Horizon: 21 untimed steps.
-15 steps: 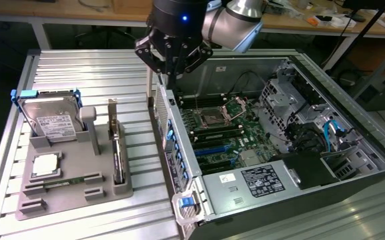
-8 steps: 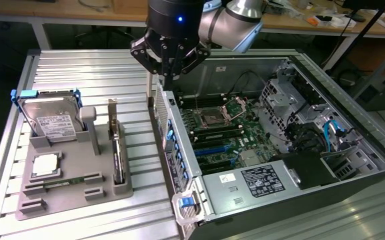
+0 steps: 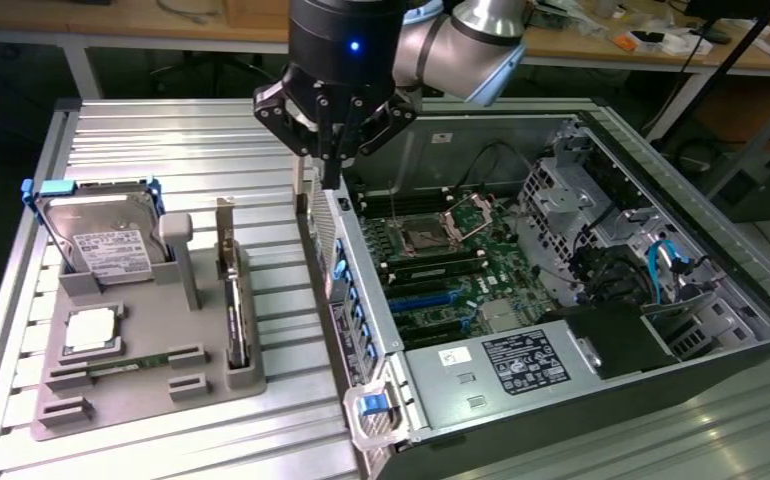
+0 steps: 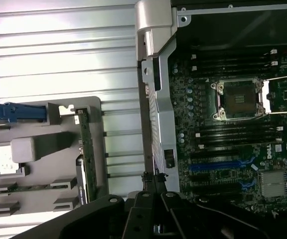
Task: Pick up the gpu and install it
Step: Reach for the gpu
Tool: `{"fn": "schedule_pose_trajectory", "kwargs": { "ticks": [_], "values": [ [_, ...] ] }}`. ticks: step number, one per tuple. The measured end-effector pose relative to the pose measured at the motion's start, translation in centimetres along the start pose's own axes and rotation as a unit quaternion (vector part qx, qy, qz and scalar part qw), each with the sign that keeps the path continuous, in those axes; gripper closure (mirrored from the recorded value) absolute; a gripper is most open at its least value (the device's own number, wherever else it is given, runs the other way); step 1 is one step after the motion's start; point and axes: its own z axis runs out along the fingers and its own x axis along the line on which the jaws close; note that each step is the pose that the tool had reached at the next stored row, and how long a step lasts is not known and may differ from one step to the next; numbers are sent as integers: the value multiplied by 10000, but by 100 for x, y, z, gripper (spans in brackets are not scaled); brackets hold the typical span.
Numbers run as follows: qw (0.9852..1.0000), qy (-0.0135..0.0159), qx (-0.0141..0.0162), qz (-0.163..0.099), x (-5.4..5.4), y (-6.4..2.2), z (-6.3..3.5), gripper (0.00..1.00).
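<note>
On a ribbed metal table (image 3: 158, 130), a grey tray (image 3: 132, 385) sits beside an open computer case (image 3: 492, 135) lying on its side. Slots in the tray prop each part up for an easy grasp. The gpu (image 3: 234, 300) stands on its long edge in a narrow groove on the side of the tray nearest the case. Its silver bracket rises at one end, and its thin top edge is free to be pinched from above. A hard drive (image 3: 98, 240) stands upright at the tray's far end. The case has its side panel off, so the motherboard (image 3: 445, 245) faces up and its blue slots (image 4: 220, 164) can be reached from overhead.

The pincer (image 3: 330, 180) points straight down, its fingers closed together on nothing. It hangs over the far end of the case's rear wall (image 3: 316, 225). The gpu lies below it and toward the exterior view's left, near but apart, resting untouched in its groove. Judging from this, the pick-up has not begun.
</note>
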Motion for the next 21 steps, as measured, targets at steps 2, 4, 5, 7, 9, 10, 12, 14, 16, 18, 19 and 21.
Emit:
{"fn": "schedule_pose_trajectory", "kwargs": {
  "ticks": [2,4,5,7,9,10,12,14,16,18,19,21],
  "values": [
    [10000,0,-6,0,20,-31,-2,89],
    [10000,1,-12,1,48,-73,-5,89],
    [10000,1,-14,0,58,-87,-7,89],
    [10000,1,-19,1,78,-115,-8,89],
    [10000,1,-23,1,98,-142,-10,89],
    [10000,1,-25,1,108,-156,-11,89],
    [10000,2,-28,1,128,-184,-14,89],
    [10000,2,-33,1,151,-212,-16,89],
    [10000,2,-36,0,176,-241,-17,89],
    [10000,3,-40,2,207,-279,-21,89],
    [10000,3,-41,2,216,-290,-22,89],
    [10000,3,-43,1,241,-310,-23,89]
  ]
}}
